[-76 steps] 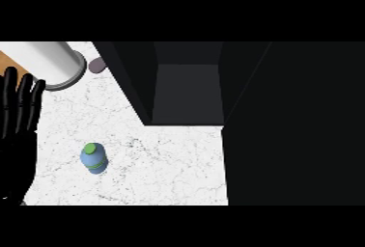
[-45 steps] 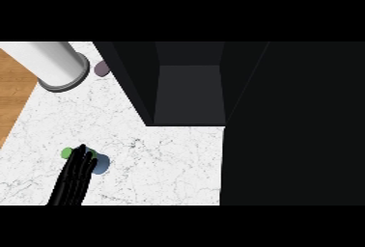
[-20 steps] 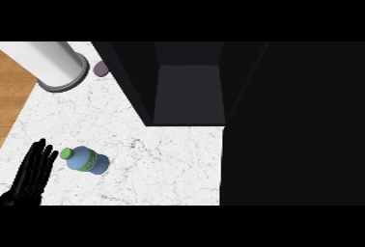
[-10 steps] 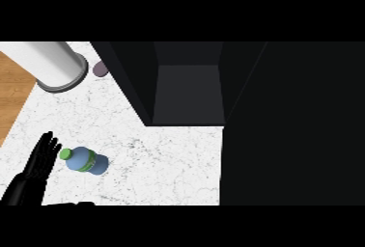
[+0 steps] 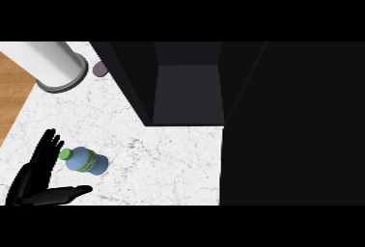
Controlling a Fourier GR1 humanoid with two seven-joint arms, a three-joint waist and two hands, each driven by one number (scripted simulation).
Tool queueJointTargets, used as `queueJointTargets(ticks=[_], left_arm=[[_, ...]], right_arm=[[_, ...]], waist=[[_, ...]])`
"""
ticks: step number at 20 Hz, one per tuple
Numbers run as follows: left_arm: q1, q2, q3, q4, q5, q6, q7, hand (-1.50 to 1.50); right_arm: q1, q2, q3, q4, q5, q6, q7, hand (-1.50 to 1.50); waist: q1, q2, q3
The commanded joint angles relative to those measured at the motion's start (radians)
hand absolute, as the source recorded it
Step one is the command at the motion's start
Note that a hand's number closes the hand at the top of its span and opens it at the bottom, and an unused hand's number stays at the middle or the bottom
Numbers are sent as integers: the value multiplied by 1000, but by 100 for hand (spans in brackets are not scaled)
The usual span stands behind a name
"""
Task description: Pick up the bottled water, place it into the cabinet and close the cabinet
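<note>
Bottled water (image 5: 87, 161), near left on counter (image 5: 167, 161); cabinet (image 5: 189, 94) open, far right.
Left hand (image 5: 34, 177) unclenched just beside it, thumb spread, likely framing a grasp.

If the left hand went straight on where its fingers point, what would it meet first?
Probably the white cylinder ahead; the bottled water sits just beside the left hand, off that line, though height is unclear.
</note>
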Motion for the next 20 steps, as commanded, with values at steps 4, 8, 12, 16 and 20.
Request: queueJointTargets(ticks=[4,8,12,16,20], left_arm=[[-130,9,61,360,16,-80,-165,-150],[-79,3,47,345,-2,-107,-212,-150],[-232,11,58,575,-39,-105,-312,-150],[-274,15,65,592,-25,-101,-275,-150],[-343,14,82,799,-32,-141,-385,-150]], right_arm=[[-37,5,-7,1,-18,-18,31,-150],[-15,2,-10,15,6,-5,10,-150],[-12,2,-2,32,20,15,-25,-150],[-10,19,27,-26,5,-23,38,-150],[-82,24,13,66,33,-30,22,-150]], waist=[[-1,2,-1],[3,0,0],[-2,1,0],[0,0,0],[-1,2,0]])
